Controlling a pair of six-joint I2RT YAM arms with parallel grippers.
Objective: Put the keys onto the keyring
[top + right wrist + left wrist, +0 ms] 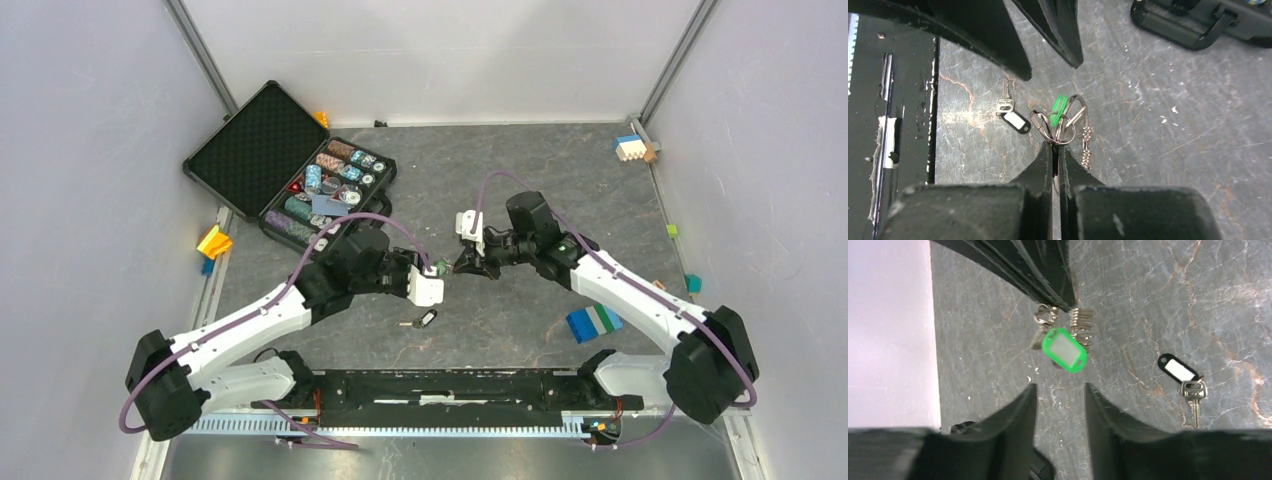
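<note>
Even, bright light (near fingers (pixel 1013 430) blurred)

Grey table (pixel 520 170) bears black key (pixel 419 321)

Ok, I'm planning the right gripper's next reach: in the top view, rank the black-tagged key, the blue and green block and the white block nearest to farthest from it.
1. Black-tagged key, toward the near edge, just left of the right gripper.
2. Blue and green block, near right.
3. White block, far right corner.
</note>
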